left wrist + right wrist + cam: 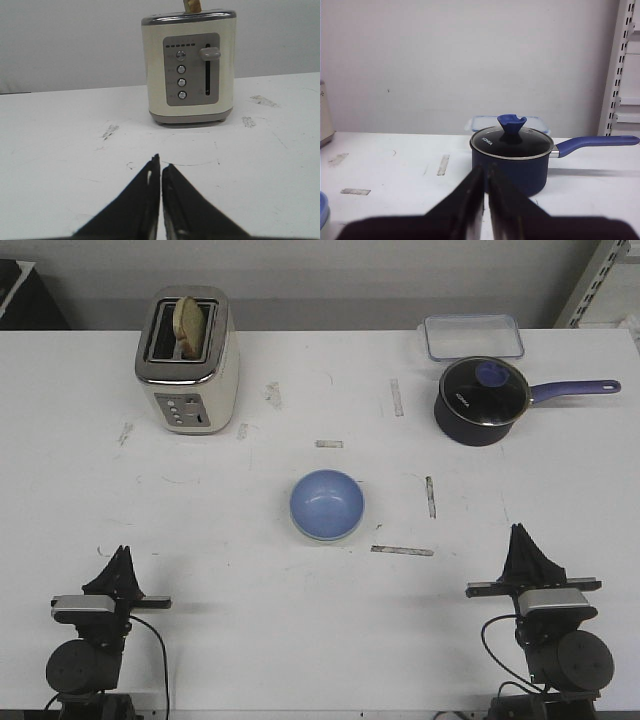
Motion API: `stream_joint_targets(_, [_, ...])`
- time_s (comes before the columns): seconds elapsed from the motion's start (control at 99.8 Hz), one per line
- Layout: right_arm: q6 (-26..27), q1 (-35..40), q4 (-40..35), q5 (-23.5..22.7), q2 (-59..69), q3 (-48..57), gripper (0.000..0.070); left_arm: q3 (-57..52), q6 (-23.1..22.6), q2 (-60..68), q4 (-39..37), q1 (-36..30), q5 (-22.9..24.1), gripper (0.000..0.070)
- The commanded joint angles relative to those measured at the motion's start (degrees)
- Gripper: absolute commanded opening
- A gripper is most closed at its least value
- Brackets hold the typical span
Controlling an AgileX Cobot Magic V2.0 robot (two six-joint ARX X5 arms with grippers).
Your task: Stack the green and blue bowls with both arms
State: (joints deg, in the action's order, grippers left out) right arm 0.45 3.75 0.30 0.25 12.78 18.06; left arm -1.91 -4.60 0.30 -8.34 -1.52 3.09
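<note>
A light blue bowl [327,504] sits upright in the middle of the table; a sliver of it shows at the edge of the right wrist view [322,212]. No green bowl shows on its own in any view; it is hidden or out of view. My left gripper [122,552] rests near the front left of the table, shut and holding nothing, its tips [161,162] pointing toward the toaster. At the front right my right gripper [520,531] is shut and empty too, its tips [486,169] aimed at the saucepan. Both grippers are well apart from the bowl.
A cream toaster [188,360] with a slice of bread in it stands at the back left. At the back right are a dark navy saucepan [482,400] with a glass lid, its handle pointing right, and behind it a clear lidded box [473,337]. Tape marks dot the table [300,640].
</note>
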Motion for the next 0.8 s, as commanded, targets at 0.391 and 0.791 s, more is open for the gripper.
stream_joint_targets(0.391, [0.83, -0.94, -1.70, 1.25, -2.95, -0.63, 0.0002, 1.16, -0.31, -0.11, -0.74, 0.07, 0.07, 0.0002])
stream_joint_targets(0.791, [0.81, -3.72, 3.58, 0.92, -10.25, -14.03, 0.0002, 1.14, -0.31, -0.11, -0.70, 0.07, 0.07, 0.0002])
